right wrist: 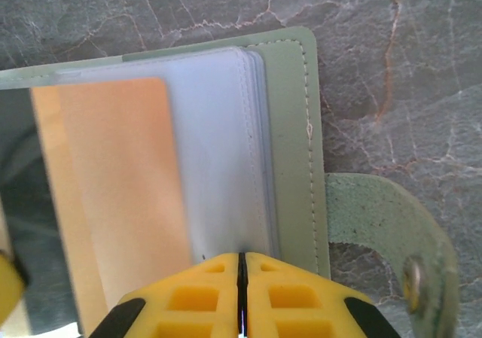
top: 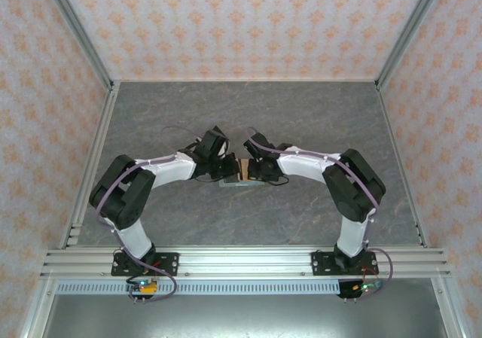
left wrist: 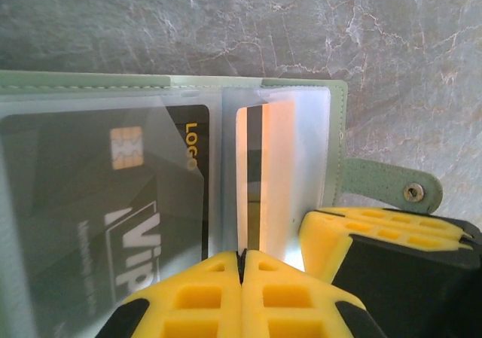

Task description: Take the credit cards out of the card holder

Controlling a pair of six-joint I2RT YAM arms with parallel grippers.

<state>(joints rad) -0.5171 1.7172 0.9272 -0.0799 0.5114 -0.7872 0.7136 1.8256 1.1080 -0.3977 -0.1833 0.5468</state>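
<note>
Holder lies open on the bench, centre of the top view. Left fingers clenched at the foot of an upright sleeve. Golden card directly up-frame, long axis up-frame. Right fingers clenched at the sleeve stack edge.

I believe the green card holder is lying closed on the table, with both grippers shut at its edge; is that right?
Not quite: the card holder lies open, its clear sleeves exposed, per the right wrist view. The left gripper and right gripper are shut at its edge.
</note>
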